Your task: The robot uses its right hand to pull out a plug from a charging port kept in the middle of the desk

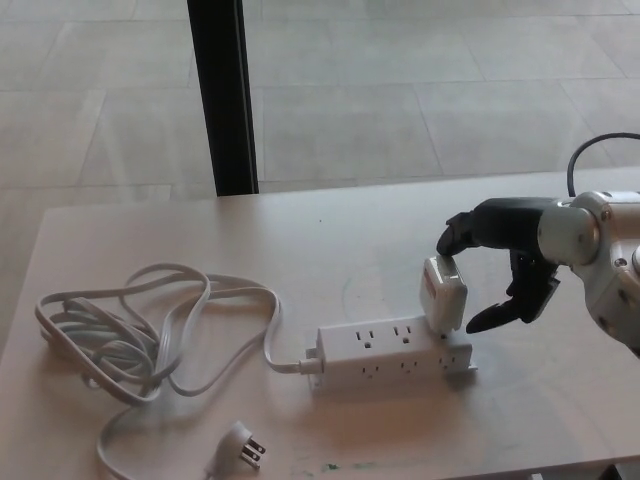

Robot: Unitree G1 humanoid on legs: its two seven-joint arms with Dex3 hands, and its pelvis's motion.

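Observation:
A white power strip (392, 352) lies in the middle of the desk. A white plug adapter (442, 294) stands in its right end, leaning slightly. My right hand (512, 262) comes in from the right and brackets the adapter. Its fingertips (450, 238) rest at the adapter's top edge. The thumb (487, 318) points at the adapter's lower right corner, and I cannot tell whether it touches. The hand is open, with no firm hold on the adapter. My left hand does not show.
The strip's white cord (150, 325) lies coiled on the desk's left side, ending in a loose plug (242, 447) near the front edge. A black post (222, 95) stands behind the desk (330, 230). A black cable (590, 155) arcs over my right arm.

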